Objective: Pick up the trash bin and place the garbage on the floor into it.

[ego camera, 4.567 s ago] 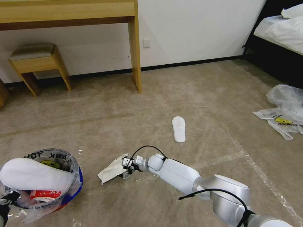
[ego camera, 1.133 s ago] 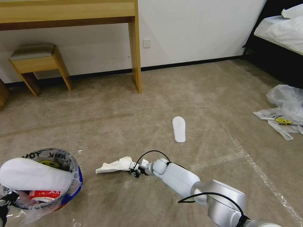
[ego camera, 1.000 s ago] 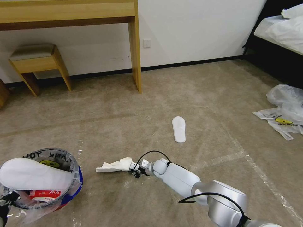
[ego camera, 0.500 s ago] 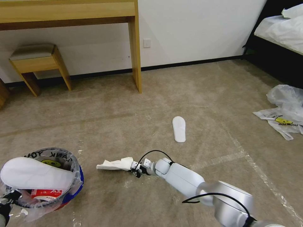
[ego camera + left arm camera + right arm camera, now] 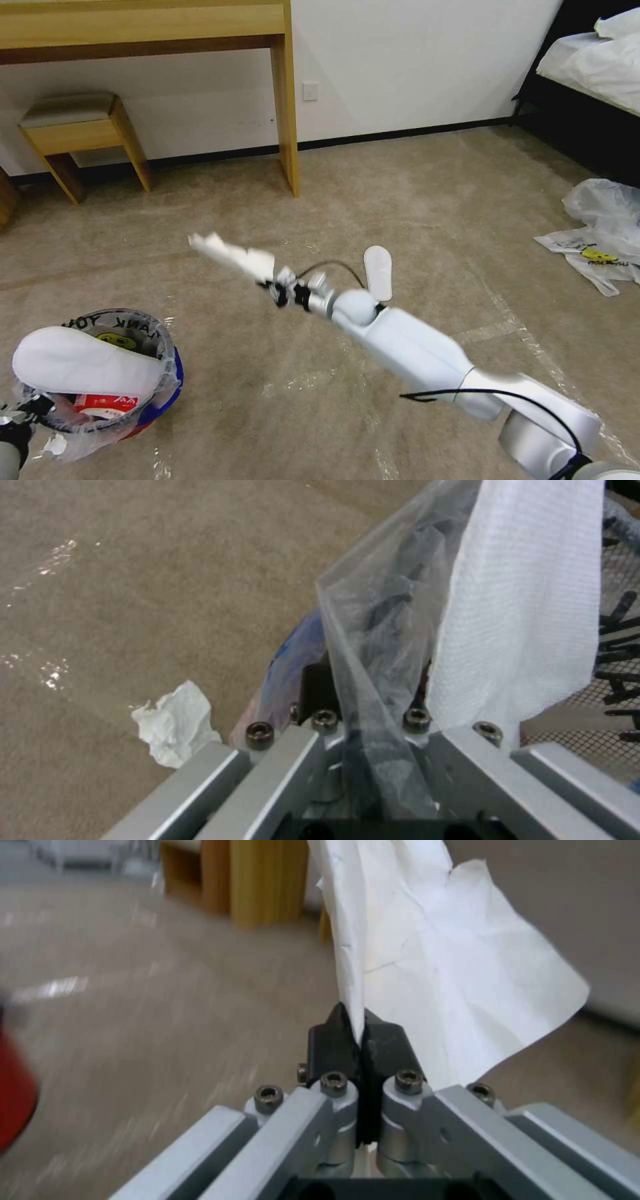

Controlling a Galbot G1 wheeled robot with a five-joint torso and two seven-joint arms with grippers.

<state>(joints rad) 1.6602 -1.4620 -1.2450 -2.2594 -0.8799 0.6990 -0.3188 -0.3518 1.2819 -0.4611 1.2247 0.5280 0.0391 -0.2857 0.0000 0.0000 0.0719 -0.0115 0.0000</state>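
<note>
One white slipper (image 5: 83,363) is laid across the mouth of the trash bin (image 5: 157,393), which is seen at about 8 o'clock in the head view. The bin's clear liner (image 5: 373,630) and rim are pinched between the closed jaws of the left gripper (image 5: 363,720); a scrap of white paper (image 5: 175,723) lies on the floor (image 5: 280,413) just beside it. Toward the centre, a crumpled white paper (image 5: 230,255) is held above the carpet, clamped in the shut jaws of the right gripper (image 5: 279,288). A second slipper (image 5: 378,272) lies at 3 o'clock from that gripper, with plastic bags (image 5: 603,230) at 3 o'clock.
</note>
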